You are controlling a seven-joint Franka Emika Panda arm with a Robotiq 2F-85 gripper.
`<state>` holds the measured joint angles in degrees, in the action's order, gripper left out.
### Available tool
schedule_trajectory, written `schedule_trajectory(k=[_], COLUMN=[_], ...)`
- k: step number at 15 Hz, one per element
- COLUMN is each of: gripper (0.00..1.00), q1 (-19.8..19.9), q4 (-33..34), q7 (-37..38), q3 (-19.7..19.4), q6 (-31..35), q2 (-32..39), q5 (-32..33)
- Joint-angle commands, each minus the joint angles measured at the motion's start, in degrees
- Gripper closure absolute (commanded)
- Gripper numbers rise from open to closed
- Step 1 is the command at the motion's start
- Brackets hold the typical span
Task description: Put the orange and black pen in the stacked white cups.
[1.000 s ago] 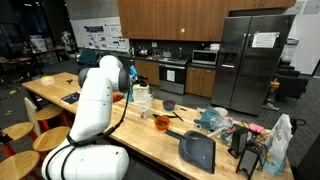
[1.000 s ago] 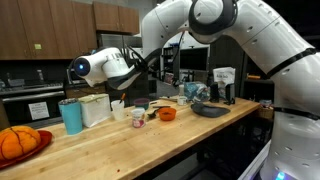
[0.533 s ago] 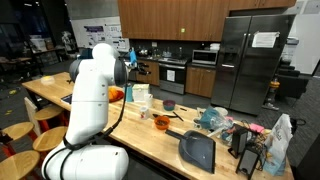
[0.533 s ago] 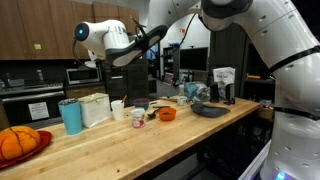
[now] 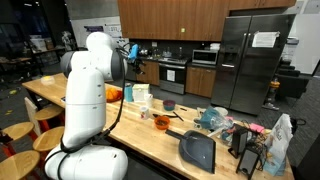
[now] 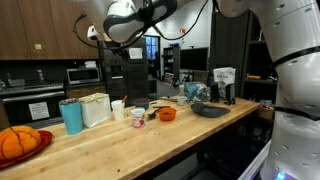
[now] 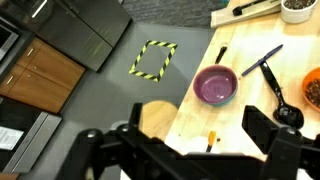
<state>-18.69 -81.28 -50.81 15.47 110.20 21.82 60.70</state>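
In the wrist view my gripper [image 7: 195, 115] is open and empty, with its dark fingers [image 7: 272, 135] wide apart, high above the wooden counter. The orange and black pen [image 7: 210, 138] shows far below between the fingers, small and thin. Its lower end meets a pale blurred patch; I cannot tell whether that is the cups. The stacked white cups [image 5: 141, 97] stand on the counter in both exterior views [image 6: 117, 108]. The pen is too small to make out there. The gripper [image 5: 127, 49] hangs well above the cups [image 6: 96, 31].
A purple bowl [image 7: 215, 85] and a long black-handled utensil [image 7: 262, 64] lie beyond the pen. A small orange cup [image 5: 162, 122], a dark dustpan [image 5: 197, 151], a teal cup [image 6: 71, 115] and a white box [image 6: 96, 108] stand on the counter. The counter's edge [image 7: 190, 90] drops to grey floor.
The arm has risen steadily, carrying the gripper from just above the cups to high over the counter. Things on the counter have not moved.
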Motion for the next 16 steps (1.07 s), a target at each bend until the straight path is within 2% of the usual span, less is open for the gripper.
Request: schedule_trajectory(k=[1,6,8,9,12,16], gripper=[0.00,0.00,0.00,0.00,0.00,0.00], q1=[5.46,8.22,8.19,8.61,9.89,10.84], q4=[-13.21,-25.53,-30.07,-32.26,-39.69,-44.17], q7=[0.74,-5.02,-7.79,-8.04,-4.62,1.08], q3=[2.37,-0.04,-1.58,-2.99,-6.06,-7.87], q6=[10.27,22.96,25.18,22.91,20.13,14.84], q2=[-12.65,-24.08,-26.56,-27.69,-28.33,-25.79], q5=[-10.49,-34.34,-44.54,-48.17,-47.55,-48.09])
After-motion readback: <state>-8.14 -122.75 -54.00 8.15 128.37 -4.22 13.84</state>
